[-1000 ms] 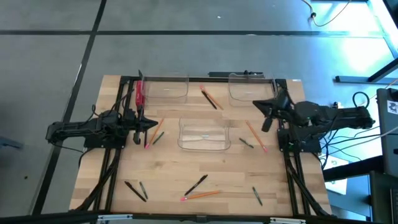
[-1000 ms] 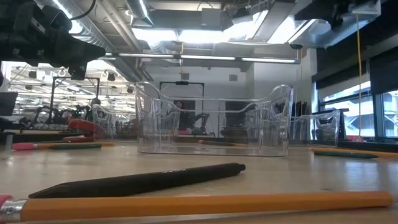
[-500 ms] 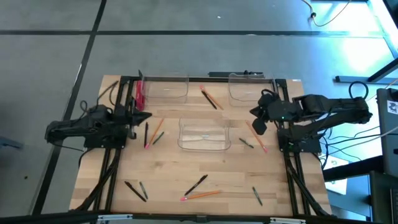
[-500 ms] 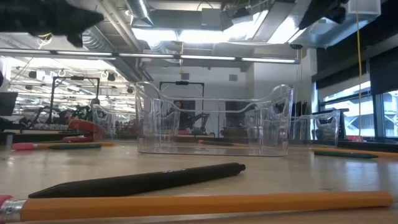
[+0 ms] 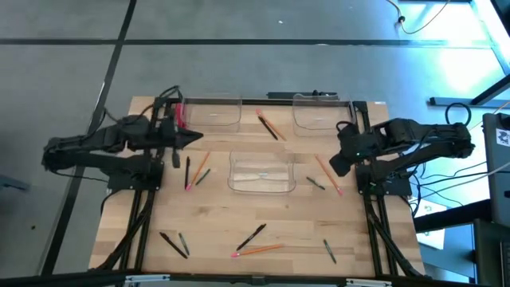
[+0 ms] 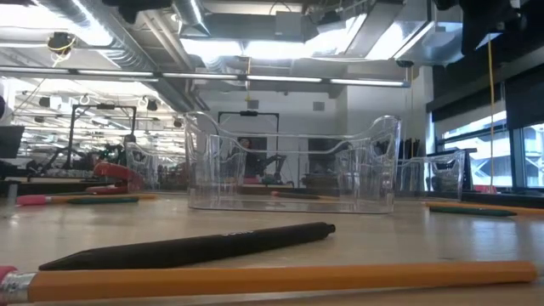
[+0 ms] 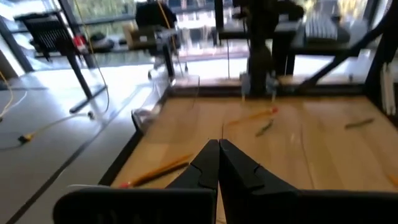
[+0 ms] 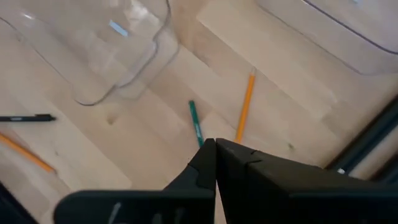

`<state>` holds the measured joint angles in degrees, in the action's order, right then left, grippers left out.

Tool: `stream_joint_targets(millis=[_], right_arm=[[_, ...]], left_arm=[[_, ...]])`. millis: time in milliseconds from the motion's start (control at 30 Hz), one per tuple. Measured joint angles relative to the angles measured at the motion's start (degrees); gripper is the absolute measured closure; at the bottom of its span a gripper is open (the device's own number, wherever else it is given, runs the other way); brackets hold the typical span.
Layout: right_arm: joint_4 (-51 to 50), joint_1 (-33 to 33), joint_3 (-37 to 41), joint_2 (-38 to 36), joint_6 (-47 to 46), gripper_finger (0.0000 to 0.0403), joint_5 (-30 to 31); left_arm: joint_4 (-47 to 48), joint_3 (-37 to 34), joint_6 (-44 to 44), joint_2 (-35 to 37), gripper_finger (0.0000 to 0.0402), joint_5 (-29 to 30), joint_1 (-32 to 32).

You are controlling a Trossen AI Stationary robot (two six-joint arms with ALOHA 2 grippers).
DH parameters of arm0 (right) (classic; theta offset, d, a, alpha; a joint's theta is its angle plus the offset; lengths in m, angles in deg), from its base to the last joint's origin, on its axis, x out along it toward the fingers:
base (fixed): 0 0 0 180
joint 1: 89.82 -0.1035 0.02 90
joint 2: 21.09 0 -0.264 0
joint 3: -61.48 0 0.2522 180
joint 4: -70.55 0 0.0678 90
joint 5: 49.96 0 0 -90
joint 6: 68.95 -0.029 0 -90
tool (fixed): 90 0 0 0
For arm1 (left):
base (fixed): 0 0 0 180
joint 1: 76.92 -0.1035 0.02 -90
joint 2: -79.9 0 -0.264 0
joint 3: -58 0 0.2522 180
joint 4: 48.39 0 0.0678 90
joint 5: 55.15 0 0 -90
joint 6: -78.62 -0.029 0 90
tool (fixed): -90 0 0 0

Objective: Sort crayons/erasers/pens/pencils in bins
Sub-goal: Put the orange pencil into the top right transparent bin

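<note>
Three clear bins stand on the wooden table: far left, far right and middle. Orange pencils, black pens and green crayons lie flat and scattered on the table. My left gripper is shut and empty, raised above the table's left side near the far-left bin; its shut fingers show in the left wrist view. My right gripper is shut and empty above a pencil and a crayon to the right of the middle bin.
A red object lies by the far-left bin. A pencil and a pen lie side by side between the far bins. More sticks lie near the front edge. A pen and a pencil lie close to the low camera.
My left gripper has gone up and toward the table's far edge; its arm has left the top of the low view. My right gripper has come a little toward the near edge, over the pencil to the right of the middle bin. No stick or bin has moved.
</note>
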<state>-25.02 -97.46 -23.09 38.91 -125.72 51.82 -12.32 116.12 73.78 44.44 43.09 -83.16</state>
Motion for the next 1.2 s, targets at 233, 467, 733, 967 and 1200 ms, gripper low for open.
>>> stream_joint_targets(millis=[233,467,733,967,1200], right_arm=[[-0.08,0.00,0.00,2.05,0.09,0.0382,-0.13],[-0.30,0.02,0.00,4.53,-0.12,0.0327,-1.67],[-0.22,0.00,2.51,7.43,-2.67,0.0239,-9.84],[3.91,0.00,14.34,7.43,-6.50,0.0224,-19.03],[13.56,0.01,26.73,7.43,-7.52,0.0224,-24.80]], left_arm=[[4.68,10.37,-0.33,-12.46,0.0401,0.04,0.00],[8.19,15.97,-0.37,-18.15,0.0401,0.05,0.89],[8.21,18.23,-0.40,-20.61,0.0401,0.02,3.52],[8.23,18.25,-0.40,-21.29,0.0401,0.03,4.56],[8.06,18.25,-0.22,-21.27,0.0401,0.03,4.59]])
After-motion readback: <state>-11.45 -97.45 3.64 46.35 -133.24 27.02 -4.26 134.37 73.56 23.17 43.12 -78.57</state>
